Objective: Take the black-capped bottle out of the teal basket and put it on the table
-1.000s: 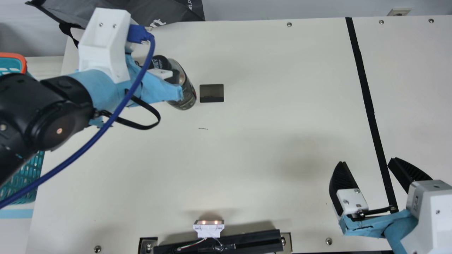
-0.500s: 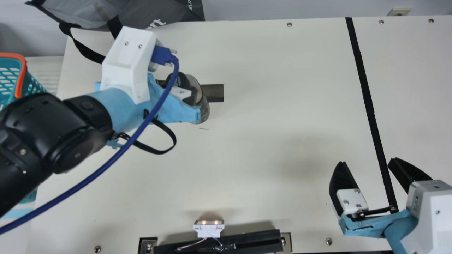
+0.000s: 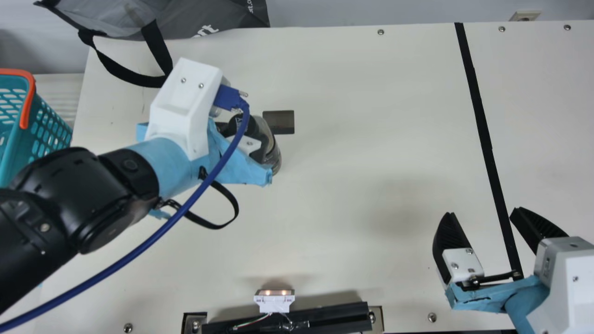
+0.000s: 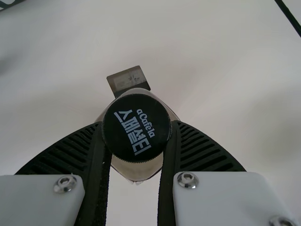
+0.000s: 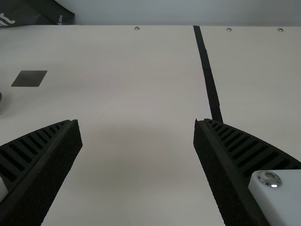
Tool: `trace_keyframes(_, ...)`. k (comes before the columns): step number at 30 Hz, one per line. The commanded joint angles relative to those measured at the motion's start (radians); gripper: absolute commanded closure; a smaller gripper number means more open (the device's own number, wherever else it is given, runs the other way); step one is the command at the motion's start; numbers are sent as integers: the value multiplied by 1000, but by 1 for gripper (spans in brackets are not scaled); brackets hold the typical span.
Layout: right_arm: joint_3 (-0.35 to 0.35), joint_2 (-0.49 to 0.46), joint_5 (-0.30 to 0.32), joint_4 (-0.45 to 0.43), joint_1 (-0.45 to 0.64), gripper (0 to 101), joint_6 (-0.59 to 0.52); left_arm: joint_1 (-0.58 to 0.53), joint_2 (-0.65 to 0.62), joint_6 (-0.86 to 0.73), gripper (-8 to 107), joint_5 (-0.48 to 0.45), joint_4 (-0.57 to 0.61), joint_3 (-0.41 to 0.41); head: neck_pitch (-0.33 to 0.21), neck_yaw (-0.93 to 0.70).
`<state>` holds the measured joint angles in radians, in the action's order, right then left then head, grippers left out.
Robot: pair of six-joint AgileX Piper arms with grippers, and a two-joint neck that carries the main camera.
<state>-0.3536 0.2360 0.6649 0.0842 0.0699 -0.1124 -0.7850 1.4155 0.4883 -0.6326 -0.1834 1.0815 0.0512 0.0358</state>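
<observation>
Black ribbed left end effector (image 4: 136, 123): was clamped on the clear, black-capped bottle (image 4: 136, 132), near its cap.
Bottle: was over the cream surface (image 3: 348, 208), left of centre, outside the teal plastic basket (image 3: 52, 134); contact below could not be told.
Lowering: called for a level base, slow descent, release only once seated.

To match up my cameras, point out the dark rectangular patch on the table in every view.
Main view: dark rectangular patch above the middle, beside the black-capped bottle.
Left wrist view: the patch above and left of the middle, partly behind the bottle.
Right wrist view: the patch upper left, near the edge.
Shared landmark: black tape strip, right of the patch.
</observation>
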Motion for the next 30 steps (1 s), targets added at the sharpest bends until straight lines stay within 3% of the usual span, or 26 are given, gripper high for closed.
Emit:
trace_keyframes(1, 0, 0, 0, 0, 0, 11, 0, -5, -1, 6, 99, 3, -3, -8, -4, -8)
trace_keyframes(22, 0, 0, 0, 0, 0, 11, 0, -41, 7, 60, 99, 32, -56, -62, -4, -8)
trace_keyframes(23, 0, 0, 0, 0, 0, 11, 0, -42, 8, 60, 90, 33, -56, -64, -4, -8)
trace_keyframes(25, 0, 0, 1, 0, 0, 11, 0, -43, 9, 60, 52, 35, -56, -66, -4, -8)
trace_keyframes(26, 0, 0, 1, 0, 0, 11, 0, -44, 9, 61, 49, 35, -56, -66, -4, -8)
trace_keyframes(27, 0, 0, 1, 0, 0, 11, 0, -44, 9, 61, 36, 36, -56, -67, -4, -8)
trace_keyframes(29, 0, 0, 1, 0, 0, 11, 0, -44, 9, 60, -8, 36, -54, -67, -4, -8)
trace_keyframes(30, 0, 0, 1, 0, 0, 11, 0, -44, 9, 60, -8, 36, -54, -67, -4, -8)
